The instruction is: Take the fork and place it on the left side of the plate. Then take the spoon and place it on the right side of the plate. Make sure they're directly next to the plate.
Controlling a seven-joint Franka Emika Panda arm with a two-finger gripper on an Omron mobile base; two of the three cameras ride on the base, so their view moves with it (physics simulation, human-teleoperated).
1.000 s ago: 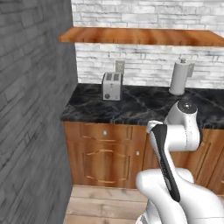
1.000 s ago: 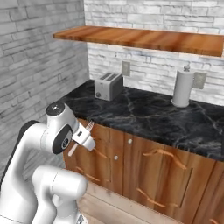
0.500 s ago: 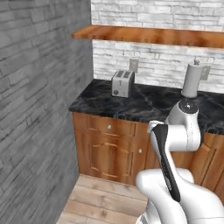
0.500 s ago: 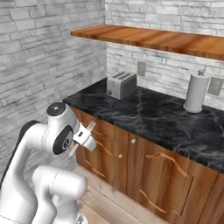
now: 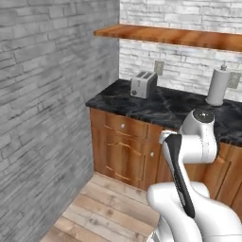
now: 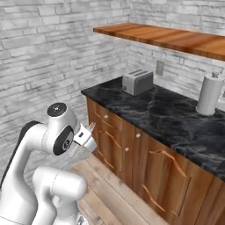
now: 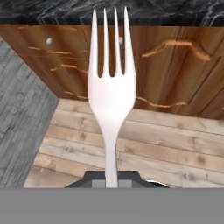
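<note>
The fork is white and stands upright in the middle of the hand view, tines up. My gripper is shut on the middle of its handle. In the right base view the gripper hangs low beside the arm's head, in front of the wooden cabinets and below counter height, and the fork tines poke out toward the cabinet doors. The plate and the spoon are out of view.
A black marble counter runs along the brick back wall over wooden cabinets. On it stand a silver toaster and a paper towel roll. A wooden shelf hangs above. A grey brick wall closes the left side.
The whole scene has slid right in both base views, so the camera moved with the base. The fork stays held the same way in the shut gripper.
</note>
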